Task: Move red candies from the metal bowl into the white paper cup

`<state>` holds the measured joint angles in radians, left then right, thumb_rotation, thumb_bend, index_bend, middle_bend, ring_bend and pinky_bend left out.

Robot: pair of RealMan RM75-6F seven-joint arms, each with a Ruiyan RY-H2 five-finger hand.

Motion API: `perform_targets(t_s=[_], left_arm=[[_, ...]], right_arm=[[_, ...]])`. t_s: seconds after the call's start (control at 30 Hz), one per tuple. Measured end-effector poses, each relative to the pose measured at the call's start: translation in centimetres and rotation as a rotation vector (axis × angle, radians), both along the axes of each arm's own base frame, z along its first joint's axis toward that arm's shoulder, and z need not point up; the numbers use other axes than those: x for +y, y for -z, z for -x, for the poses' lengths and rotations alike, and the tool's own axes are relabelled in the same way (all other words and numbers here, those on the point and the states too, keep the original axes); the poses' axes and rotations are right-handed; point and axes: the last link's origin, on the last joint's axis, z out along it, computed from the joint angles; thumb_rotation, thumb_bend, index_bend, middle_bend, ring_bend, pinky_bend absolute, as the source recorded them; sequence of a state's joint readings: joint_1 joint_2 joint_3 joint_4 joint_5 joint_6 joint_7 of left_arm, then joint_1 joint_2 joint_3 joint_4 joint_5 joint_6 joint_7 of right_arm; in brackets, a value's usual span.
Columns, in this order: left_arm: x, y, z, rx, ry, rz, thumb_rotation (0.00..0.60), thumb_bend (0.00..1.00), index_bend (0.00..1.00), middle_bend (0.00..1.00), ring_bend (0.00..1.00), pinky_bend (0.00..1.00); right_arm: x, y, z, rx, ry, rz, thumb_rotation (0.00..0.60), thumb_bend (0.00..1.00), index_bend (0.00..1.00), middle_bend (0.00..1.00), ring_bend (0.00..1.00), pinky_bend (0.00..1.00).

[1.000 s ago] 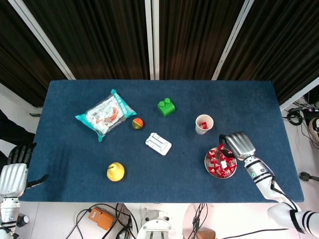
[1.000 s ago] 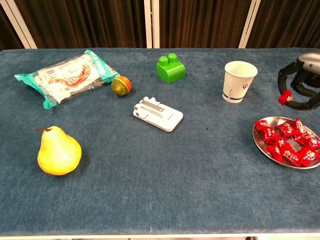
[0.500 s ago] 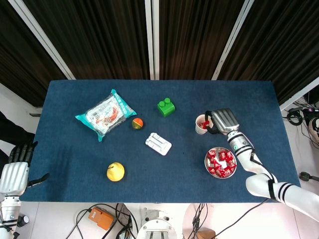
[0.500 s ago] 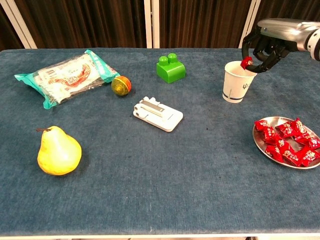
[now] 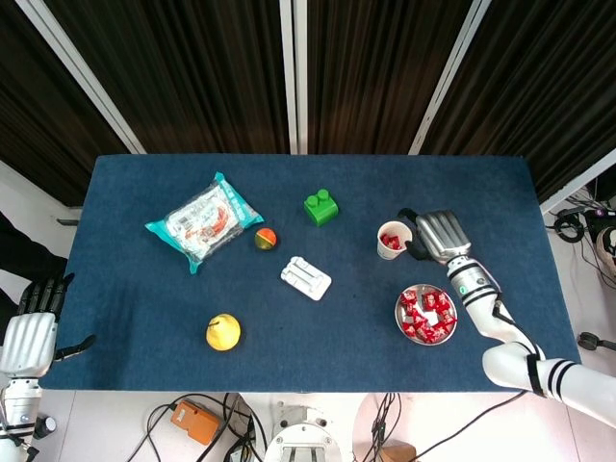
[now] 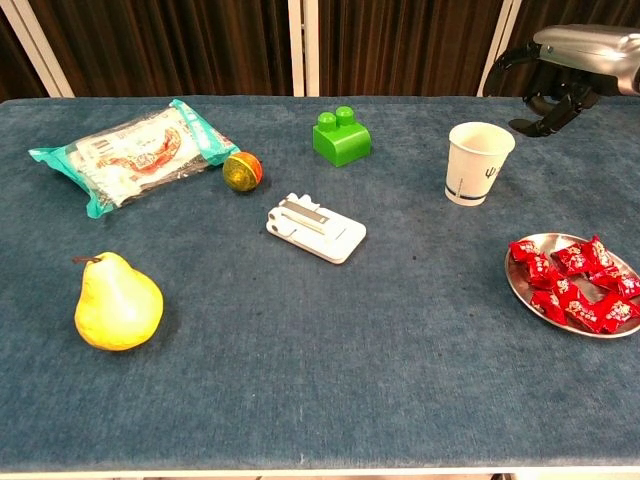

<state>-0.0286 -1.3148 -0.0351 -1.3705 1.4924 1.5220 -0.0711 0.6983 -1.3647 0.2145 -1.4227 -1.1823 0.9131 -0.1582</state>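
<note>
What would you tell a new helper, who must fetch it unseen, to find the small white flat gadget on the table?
Start at the blue table and find the green block near its far edge. Just nearer than it, slightly left, lies the white gadget, right of the small round ball. It is the only flat, white, ribbed rectangle there.

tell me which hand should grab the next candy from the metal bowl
The right hand, probably. It hangs empty beside the white paper cup, close to the metal bowl. The left hand sits off the table's far left edge.
</note>
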Motion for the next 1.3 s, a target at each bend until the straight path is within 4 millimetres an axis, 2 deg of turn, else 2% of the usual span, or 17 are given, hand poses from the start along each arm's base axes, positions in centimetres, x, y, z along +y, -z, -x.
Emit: perform_targets(t_s=[0.2,0.37,0.47,0.6,0.77,1.1,1.3], left_arm=[[-0.1,0.0,0.1,-0.001,-0.003,0.001,0.600,0.00,0.00,0.00,0.00,0.00],[-0.2,0.1,0.0,-0.003,0.001,0.000,0.600,0.00,0.00,0.00,0.00,0.00],[-0.2,0.1,-0.1,-0.003,0.001,0.001,0.600,0.00,0.00,0.00,0.00,0.00],[-0.2,0.1,-0.1,-0.002,0.006,0.001,0.600,0.00,0.00,0.00,0.00,0.00],[-0.3,0.0,0.1,-0.002,-0.005,-0.001,0.600,0.00,0.00,0.00,0.00,0.00],[-0.5,0.1,0.4,-0.004,-0.015,0.000,0.600,0.00,0.00,0.00,0.00,0.00],[-0.4,0.3,0.4,-0.008,-0.011,0.003,0.600,0.00,0.00,0.00,0.00,0.00]], right_arm=[[3.9,-0.1,1.5,0.047,-0.049,-0.050,0.600,0.48,0.42,0.90,1.00,1.00],[7.2,1.2,3.6,0.104,-0.042,-0.145,0.600,0.47,0.43,0.90,1.00,1.00],[8.3,2.3,4.4,0.124,-0.029,-0.193,0.600,0.46,0.42,0.90,1.00,1.00],[8.6,3.5,4.9,0.135,-0.020,-0.224,0.600,0.46,0.42,0.90,1.00,1.00],[8.6,4.2,5.0,0.157,-0.023,-0.232,0.600,0.45,0.42,0.90,1.00,1.00],[8.9,4.1,5.4,0.155,-0.017,-0.210,0.600,0.45,0.50,0.90,1.00,1.00],[9.1,4.2,5.9,0.154,-0.001,-0.209,0.600,0.45,0.52,0.90,1.00,1.00]])
